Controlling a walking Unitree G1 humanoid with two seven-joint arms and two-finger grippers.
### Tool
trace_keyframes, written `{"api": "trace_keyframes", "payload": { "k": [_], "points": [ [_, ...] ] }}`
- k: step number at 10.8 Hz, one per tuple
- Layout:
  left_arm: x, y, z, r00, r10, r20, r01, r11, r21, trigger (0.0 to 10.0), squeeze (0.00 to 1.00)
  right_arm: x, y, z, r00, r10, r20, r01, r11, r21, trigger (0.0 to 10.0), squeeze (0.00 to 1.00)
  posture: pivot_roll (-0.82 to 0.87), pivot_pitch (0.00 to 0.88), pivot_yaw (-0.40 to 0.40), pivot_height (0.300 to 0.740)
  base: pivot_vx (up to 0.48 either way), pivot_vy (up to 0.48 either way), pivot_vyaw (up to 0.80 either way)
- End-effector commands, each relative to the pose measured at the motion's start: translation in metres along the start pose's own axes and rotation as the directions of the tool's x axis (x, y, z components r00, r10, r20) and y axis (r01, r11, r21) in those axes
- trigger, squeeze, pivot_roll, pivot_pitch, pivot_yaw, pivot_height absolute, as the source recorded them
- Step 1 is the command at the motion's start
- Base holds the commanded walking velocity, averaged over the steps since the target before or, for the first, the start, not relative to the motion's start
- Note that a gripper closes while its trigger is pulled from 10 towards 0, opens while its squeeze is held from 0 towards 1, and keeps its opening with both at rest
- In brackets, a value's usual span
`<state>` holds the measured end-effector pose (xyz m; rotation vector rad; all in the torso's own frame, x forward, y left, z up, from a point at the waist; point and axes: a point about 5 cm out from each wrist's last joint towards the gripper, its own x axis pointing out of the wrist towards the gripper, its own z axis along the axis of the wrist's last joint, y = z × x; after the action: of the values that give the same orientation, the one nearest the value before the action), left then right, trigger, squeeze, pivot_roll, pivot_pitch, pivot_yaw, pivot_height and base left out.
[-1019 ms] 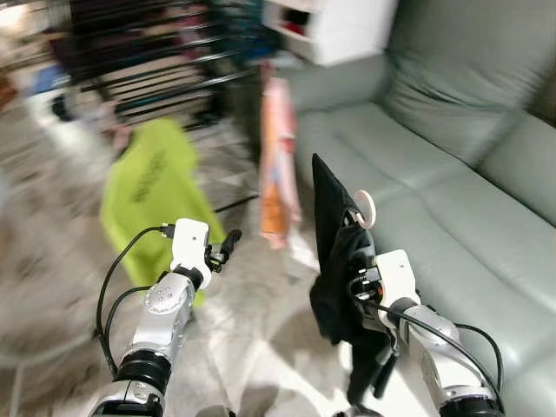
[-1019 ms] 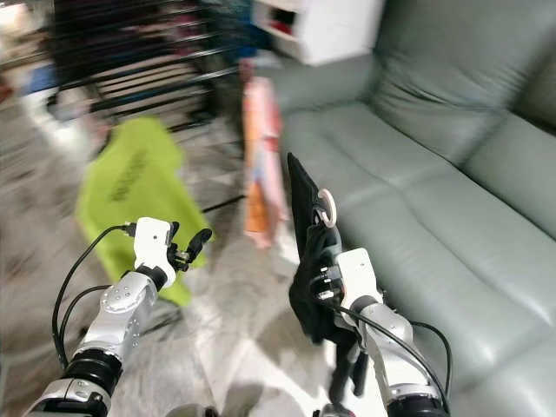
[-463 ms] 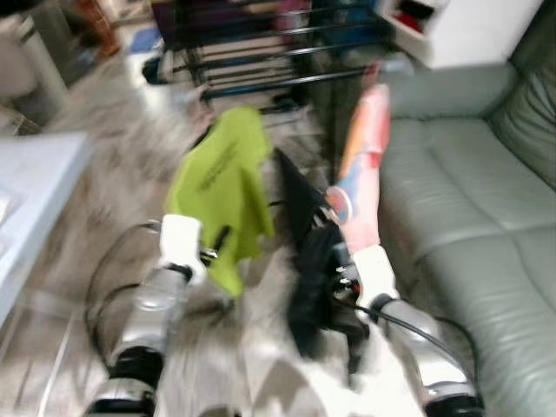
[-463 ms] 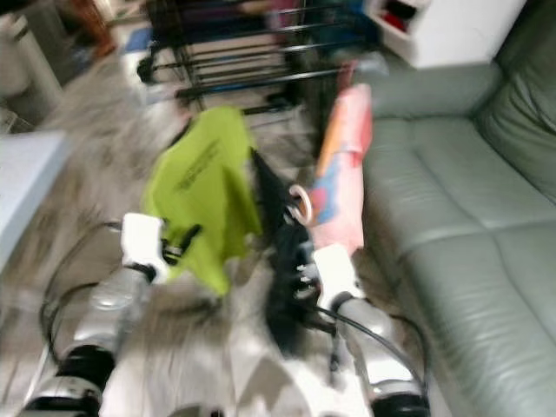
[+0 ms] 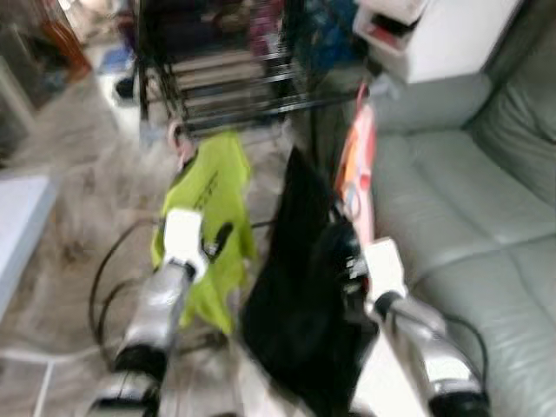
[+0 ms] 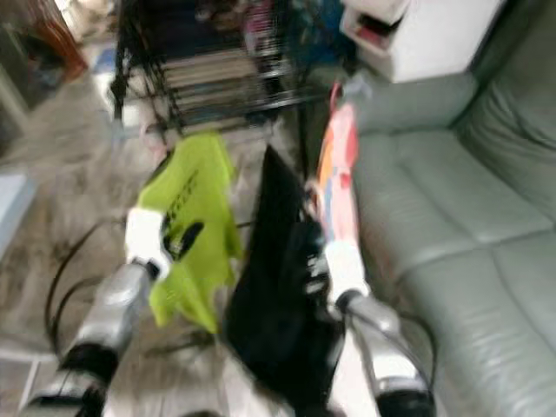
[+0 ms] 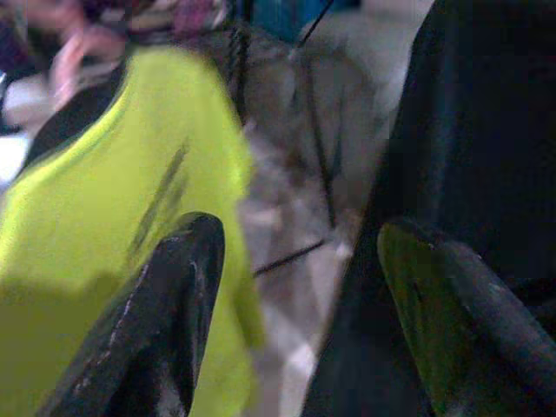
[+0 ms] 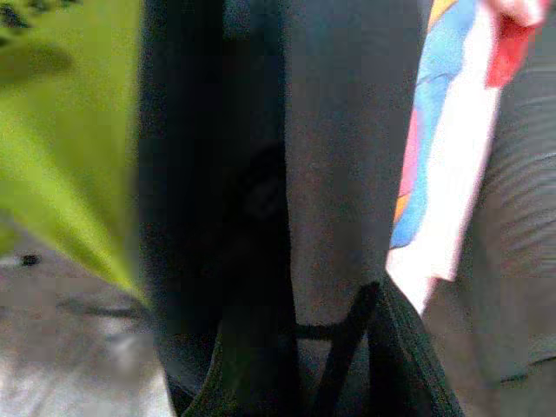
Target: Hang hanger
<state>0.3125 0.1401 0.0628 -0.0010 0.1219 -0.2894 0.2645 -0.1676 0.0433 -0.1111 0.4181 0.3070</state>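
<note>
Closer now: black metal drying rack looms ahead, camera having swung from grey sofa. Right gripper fingers clench black hanger-hung garment, unhung; left gripper fingers released.

The black garment in the right gripper now spreads wider, seemingly nearer the drying rack.

A drying rack is set at the back, with a t-shirt hung in front of it on the left. A dark garment is held just right of that, a patterned cloth hangs beside it, and a sofa is placed on the right.
</note>
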Motion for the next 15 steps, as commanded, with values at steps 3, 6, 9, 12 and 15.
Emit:
{"api": "trace_keyframes", "payload": {
  "k": [3, 6, 9, 12, 15],
  "points": [
    [-0.002, -0.007, -0.004, 1.0, -0.019, -0.007, 0.019, 1.0, 0.002, 10.0, 0.0, 0.006, -0.008, 0.019, 0.991, -0.086, 0.097, 0.095, 0.991, -0.092, 10.0, 0.0, -0.1, 0.0, 0.059, 0.74, 0.356, 0.32, 0.0],
    [-0.002, -0.01, -0.003, 1.0, -0.029, 0.0, 0.029, 1.0, 0.011, 10.0, 0.0, 0.01, -0.004, 0.023, 0.992, -0.064, 0.107, 0.074, 0.993, -0.091, 10.0, 0.0, -0.1, 0.0, 0.053, 0.74, 0.395, 0.205, 0.0],
    [-0.003, -0.013, -0.003, 0.999, -0.039, -0.002, 0.039, 0.999, 0.012, 10.0, 0.0, 0.013, -0.004, 0.022, 0.988, -0.113, 0.101, 0.123, 0.988, -0.096, 10.0, 0.0, -0.09, 0.0, 0.055, 0.74, 0.476, 0.0, 0.0],
    [-0.004, -0.016, -0.005, 0.999, -0.043, -0.013, 0.043, 0.999, -0.002, 10.0, 0.0, 0.019, -0.017, 0.023, 0.979, -0.196, 0.06, 0.194, 0.98, 0.029, 10.0, 0.0, -0.09, 0.0, 0.054, 0.74, 0.0, 0.0, 0.0],
    [-0.005, -0.017, -0.007, 0.998, -0.049, -0.026, 0.049, 0.999, -0.002, 10.0, 0.0, 0.037, -0.03, 0.045, 0.98, -0.197, 0.014, 0.192, 0.969, 0.153, 10.0, 0.0, -0.08, 0.0, 0.051, 0.74, 0.0, 0.0, 0.0]
  ]
}}
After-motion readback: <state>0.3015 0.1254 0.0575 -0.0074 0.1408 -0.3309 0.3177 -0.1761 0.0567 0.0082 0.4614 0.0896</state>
